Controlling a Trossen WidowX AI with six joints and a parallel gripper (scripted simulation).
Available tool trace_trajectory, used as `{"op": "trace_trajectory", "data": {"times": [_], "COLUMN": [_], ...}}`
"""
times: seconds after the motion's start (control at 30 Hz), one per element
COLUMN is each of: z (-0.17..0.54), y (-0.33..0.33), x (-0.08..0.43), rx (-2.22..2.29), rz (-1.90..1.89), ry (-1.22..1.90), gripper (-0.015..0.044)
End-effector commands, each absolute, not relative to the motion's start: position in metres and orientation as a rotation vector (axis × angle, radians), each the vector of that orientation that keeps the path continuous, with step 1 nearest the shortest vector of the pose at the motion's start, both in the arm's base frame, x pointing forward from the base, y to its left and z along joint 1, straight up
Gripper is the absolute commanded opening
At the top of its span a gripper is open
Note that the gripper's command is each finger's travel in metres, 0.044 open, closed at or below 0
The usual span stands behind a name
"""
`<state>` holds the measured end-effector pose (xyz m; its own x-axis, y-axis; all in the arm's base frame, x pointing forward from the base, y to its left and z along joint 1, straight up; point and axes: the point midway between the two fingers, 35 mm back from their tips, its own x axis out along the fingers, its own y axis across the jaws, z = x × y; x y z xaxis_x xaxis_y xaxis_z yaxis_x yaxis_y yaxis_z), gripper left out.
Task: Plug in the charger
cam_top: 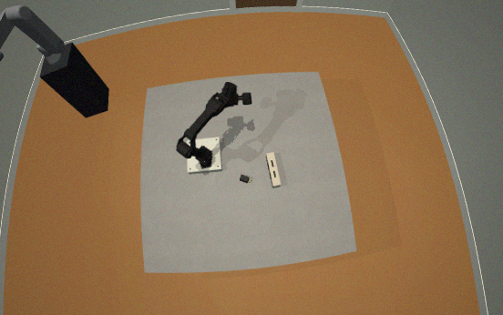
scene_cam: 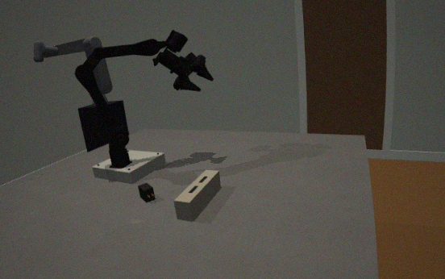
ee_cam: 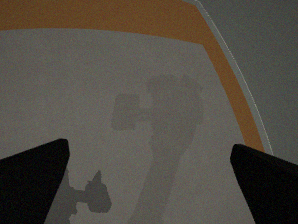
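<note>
The claw (cam_top: 246, 98) (scene_cam: 206, 85) (ee_cam: 152, 152) is spread wide apart with nothing between its fingers. It hangs in the air, high above the bench (cam_top: 200, 237) (scene_cam: 282, 242) (ee_cam: 100, 60), tilted downward in the exterior view. In the wrist view, its two dark fingertips stand at the left and right sides, and between them the gray bench top shows, with shadows lying across it. Beyond the edge of the bench there is orange floor (cam_top: 410, 137) (scene_cam: 407, 201) (ee_cam: 165, 22) and a gray-green wall (cam_top: 456, 68) (scene_cam: 242, 60) (ee_cam: 260, 50).

Behind the claw, the black arm (cam_top: 200, 125) (scene_cam: 125, 50) reaches back, bent at its joints, to a white base plate (cam_top: 217, 142) (scene_cam: 139, 174) that sits on the bench.

The charger (cam_top: 244, 178) (scene_cam: 146, 192), a small black block, lies on the bench near the base plate, between the plate and the power strip (cam_top: 271, 157) (scene_cam: 186, 210). It touches neither of them. Its brass-colored prongs point toward the strip's side of the bench, and both are out of the outlets.

The power strip is a long cream-colored block with two dark slots in its top face. It rests on the bench with the slots facing up. Past the bench, a brown door (cam_top: 265, 4) (scene_cam: 344, 68) stands in the wall.
</note>
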<state>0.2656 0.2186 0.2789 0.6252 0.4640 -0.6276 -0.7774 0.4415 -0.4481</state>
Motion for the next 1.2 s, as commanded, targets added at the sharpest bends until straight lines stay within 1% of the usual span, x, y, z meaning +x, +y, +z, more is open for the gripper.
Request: {"op": "trace_trajectory", "data": {"times": [0.0, 0.6, 1.17], "z": [0.261, 0.219, 0.181], "y": [0.203, 0.135, 0.066], "x": [0.278, 0.310, 0.321], "rx": [-0.762, -0.631, -0.469], "rz": [0.756, 0.556, 0.357], "ry": [0.537, 0.778, 0.988], "gripper": [0.0440, 0.0440, 0.0440]}}
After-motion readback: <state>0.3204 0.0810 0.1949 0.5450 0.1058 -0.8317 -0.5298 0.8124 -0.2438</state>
